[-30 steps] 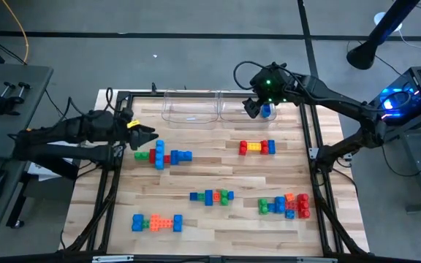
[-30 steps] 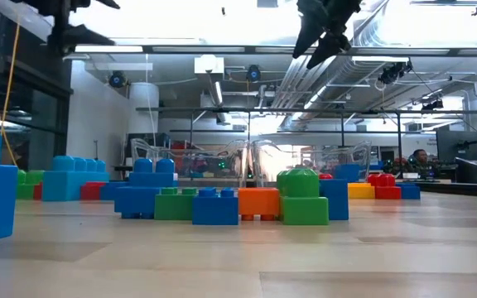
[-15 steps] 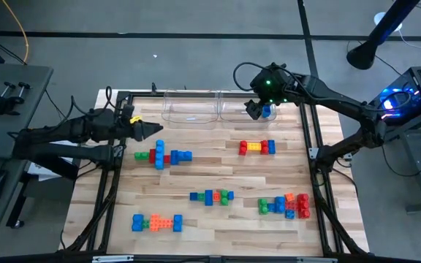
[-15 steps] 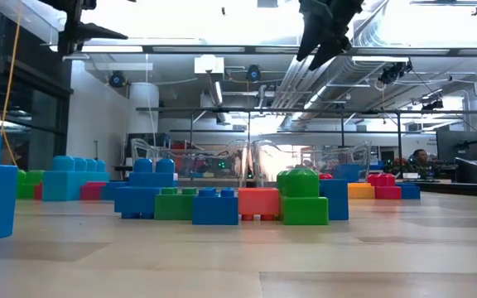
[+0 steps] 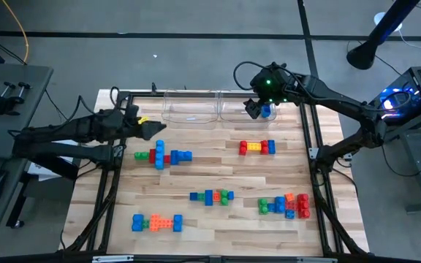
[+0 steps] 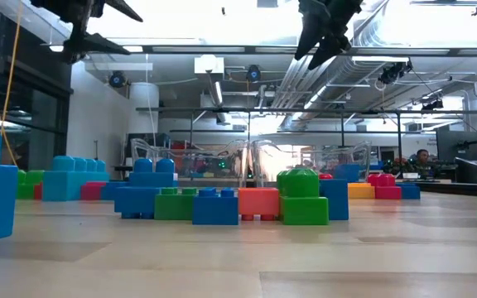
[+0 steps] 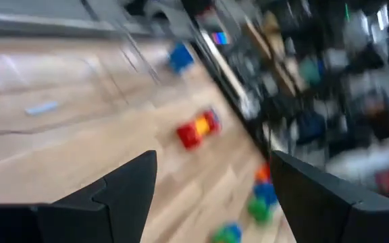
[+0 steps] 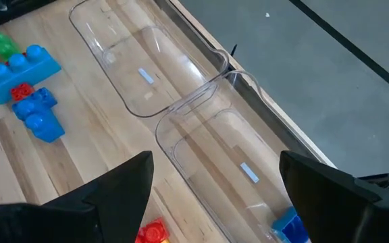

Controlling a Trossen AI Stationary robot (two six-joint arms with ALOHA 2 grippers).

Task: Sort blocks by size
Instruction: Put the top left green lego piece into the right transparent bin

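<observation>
— Two grippers; where, and how are the fingers?
— Left gripper (image 5: 154,128) centre-left, right gripper (image 5: 253,109) upper-centre over bins (image 5: 218,107); both spread, empty.
— And the blocks (image 5: 163,156)?
— Mid-frame rows, long axes mostly horizontal.

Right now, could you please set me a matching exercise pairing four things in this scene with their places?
1. single blue block
2. red-yellow-blue row
3. blue-orange row
4. left gripper

A. table, left corner far from the bins
B. inside the right clear bin
C. table's right side, close by that bin
D. open, above the table's left edge

Pairs: 1-B, 2-C, 3-A, 4-D
</observation>
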